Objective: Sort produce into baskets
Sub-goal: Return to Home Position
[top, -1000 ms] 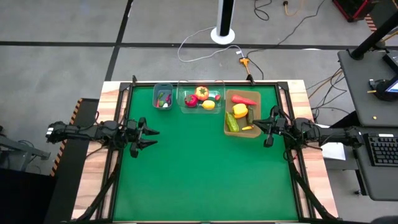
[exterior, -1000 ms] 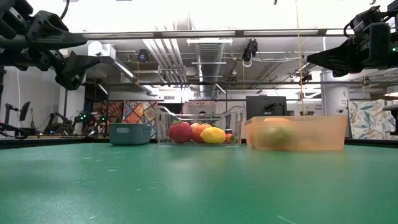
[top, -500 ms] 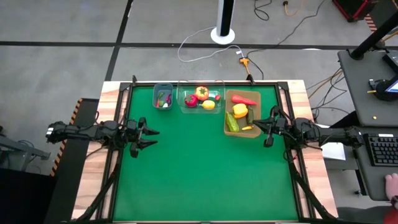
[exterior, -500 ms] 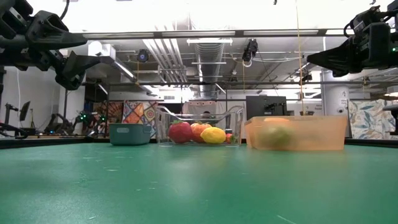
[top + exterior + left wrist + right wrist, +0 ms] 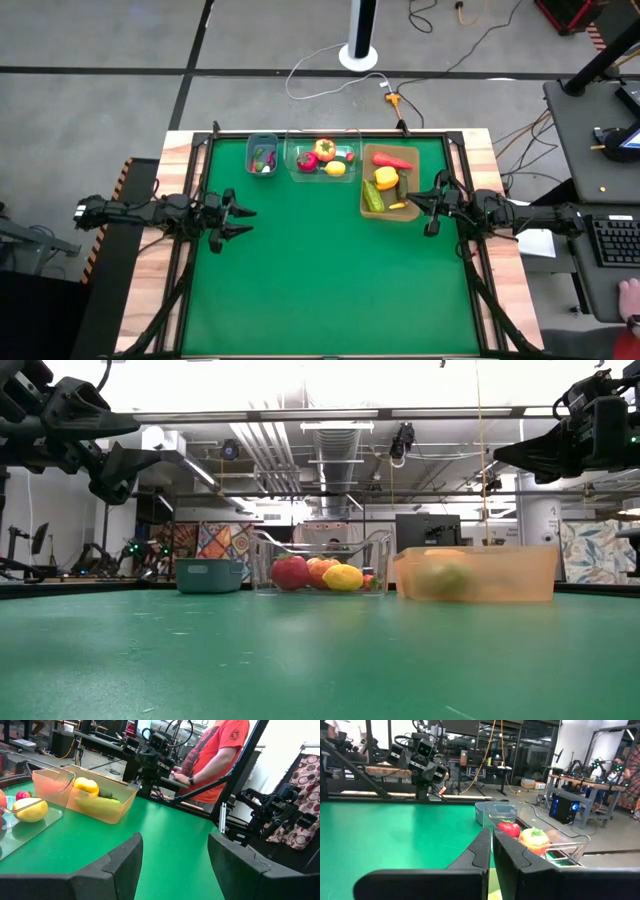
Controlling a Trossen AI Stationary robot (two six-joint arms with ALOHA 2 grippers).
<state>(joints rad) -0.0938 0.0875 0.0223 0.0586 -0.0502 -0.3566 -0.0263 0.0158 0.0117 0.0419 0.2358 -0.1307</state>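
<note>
The blue-grey bin [image 5: 262, 155], the clear tub [image 5: 323, 160] and the tan tray [image 5: 390, 183] stand in a row at the table's far edge. The bin holds small green and red bits. The tub holds a red round piece [image 5: 306, 161], an orange-red tomato [image 5: 325, 150] and a lemon [image 5: 336, 168]. The tray holds a red chilli [image 5: 392, 160], a yellow pepper [image 5: 385, 178] and green cucumbers [image 5: 373, 196]. My left gripper [image 5: 248, 221] hangs open and empty above the table's left side. My right gripper [image 5: 410, 200] is shut and empty, raised beside the tray's near right corner.
The green mat [image 5: 330, 280] spreads bare between the arms and toward the near edge. A person in a red shirt [image 5: 215, 755] stands beyond the table's right side, and a hand [image 5: 630, 295] shows at the desk to the right.
Both arms have kept still. A person's hand has come into view at the desk to the right of the table.
</note>
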